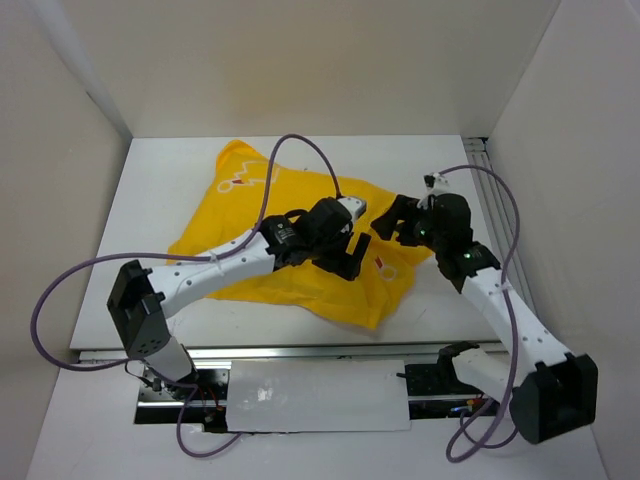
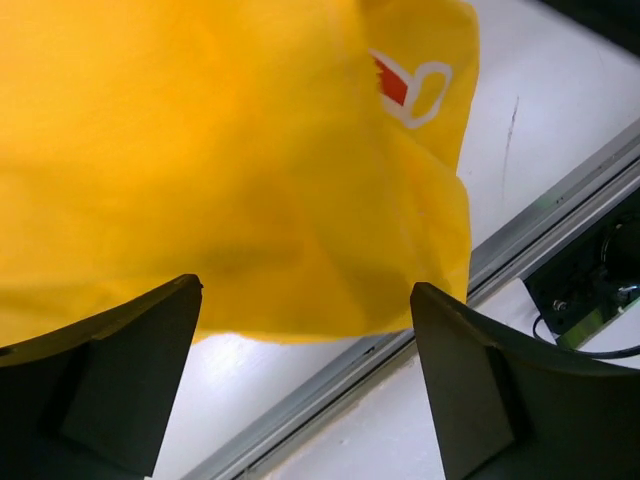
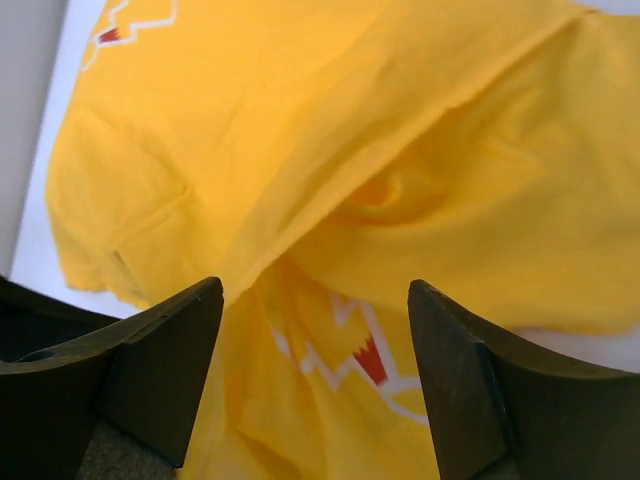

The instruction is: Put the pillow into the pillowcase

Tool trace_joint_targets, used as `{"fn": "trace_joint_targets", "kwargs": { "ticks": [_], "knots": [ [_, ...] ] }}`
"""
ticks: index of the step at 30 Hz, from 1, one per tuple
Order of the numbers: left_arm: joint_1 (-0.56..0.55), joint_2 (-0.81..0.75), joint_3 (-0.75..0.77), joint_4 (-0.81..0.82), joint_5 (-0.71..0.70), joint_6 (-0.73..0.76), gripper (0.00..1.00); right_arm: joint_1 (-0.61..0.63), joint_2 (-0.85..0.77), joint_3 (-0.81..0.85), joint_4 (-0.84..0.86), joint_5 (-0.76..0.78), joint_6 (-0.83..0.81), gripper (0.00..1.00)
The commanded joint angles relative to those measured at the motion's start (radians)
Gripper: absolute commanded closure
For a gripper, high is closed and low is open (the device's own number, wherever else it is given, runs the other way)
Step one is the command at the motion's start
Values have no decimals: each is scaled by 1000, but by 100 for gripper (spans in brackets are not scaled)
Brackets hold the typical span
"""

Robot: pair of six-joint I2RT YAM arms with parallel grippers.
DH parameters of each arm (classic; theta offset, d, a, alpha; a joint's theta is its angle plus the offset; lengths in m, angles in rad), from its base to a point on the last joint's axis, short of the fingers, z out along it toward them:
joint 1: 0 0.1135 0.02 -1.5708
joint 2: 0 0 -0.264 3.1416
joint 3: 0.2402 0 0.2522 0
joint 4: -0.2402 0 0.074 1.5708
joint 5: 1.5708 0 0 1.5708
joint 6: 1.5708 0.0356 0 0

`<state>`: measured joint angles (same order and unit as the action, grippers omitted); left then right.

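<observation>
Pillowcase (image 1: 310,295), yellow, rumpled on the table (image 1: 160,200); contents out of sight.

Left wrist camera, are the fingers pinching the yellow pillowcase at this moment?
No, the left gripper has its fingers spread wide, and the pillowcase lies beyond them with nothing clamped between.

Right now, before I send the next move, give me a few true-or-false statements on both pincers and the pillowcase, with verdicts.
1. The left pincer is open and holds nothing. True.
2. The right pincer is clamped on the pillowcase. False: its fingers stand apart over the fabric.
3. The pillowcase is blue. False: it is bright yellow.
4. The pillowcase lies rumpled on the table. True.
5. A red-and-white print shows on the fabric. True.
</observation>
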<state>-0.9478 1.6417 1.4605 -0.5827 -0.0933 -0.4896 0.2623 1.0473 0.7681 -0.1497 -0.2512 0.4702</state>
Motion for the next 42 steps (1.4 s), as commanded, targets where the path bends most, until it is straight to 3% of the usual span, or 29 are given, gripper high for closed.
{"fn": "trace_joint_targets", "kwargs": {
  "ticks": [1,3,6,9,13,16,19,23,24,26,27,28,30,31,32,33,34,35,36,37,39,42],
  "knots": [
    [23,-118,9,-8,-84,-30,1,-8,-98,46,-307,214,-39,18],
    [75,-146,9,-55,-138,-49,1,-17,-110,77,-350,240,-39,0],
    [185,-172,-5,-78,-171,-58,1,-17,-98,129,-395,251,-77,0],
    [302,-201,-29,-89,-158,-67,1,-17,-84,155,-347,143,-122,0],
    [574,-224,-74,-98,-140,-104,1,2,14,235,-310,58,-133,5],
    [752,-209,-83,-86,-25,-74,1,29,88,249,-303,-15,-133,5],
    [852,-184,-92,-66,30,-73,1,81,132,238,-263,-105,-108,6],
    [917,-140,-179,-31,24,-96,1,153,175,192,-225,-96,-71,8],
    [926,-129,-193,-31,15,-96,1,169,184,183,-212,-95,-71,14],
    [940,-102,-218,-17,15,-106,1,181,212,169,-182,-131,-61,37],
    [951,-70,-235,-17,6,-106,1,181,212,169,-159,-167,-61,56],
    [951,-54,-235,-17,6,-118,1,181,221,169,-159,-186,-61,100],
    [951,-33,-267,4,36,-127,1,181,194,169,-227,-108,-61,100],
    [951,-20,-279,30,52,-127,3,161,157,180,-311,18,-61,100],
    [951,-20,-290,30,64,-127,6,146,139,191,-312,20,-61,100],
    [951,-20,-313,56,76,-127,13,128,122,203,-406,149,-74,100],
    [951,-8,-313,57,86,-127,27,86,105,227,-450,206,-74,100],
    [951,-8,-313,57,86,-127,46,66,77,237,-485,261,-74,100],
    [951,1,-313,41,86,-138,91,49,68,237,-538,344,-87,100],
    [940,1,-313,32,86,-138,100,16,68,246,-557,372,-87,100],
    [911,-20,-313,23,70,-138,100,-21,91,234,-570,411,-87,100],
    [867,-91,-322,0,49,-162,100,-118,152,163,-521,313,-96,100]
  ]
}}
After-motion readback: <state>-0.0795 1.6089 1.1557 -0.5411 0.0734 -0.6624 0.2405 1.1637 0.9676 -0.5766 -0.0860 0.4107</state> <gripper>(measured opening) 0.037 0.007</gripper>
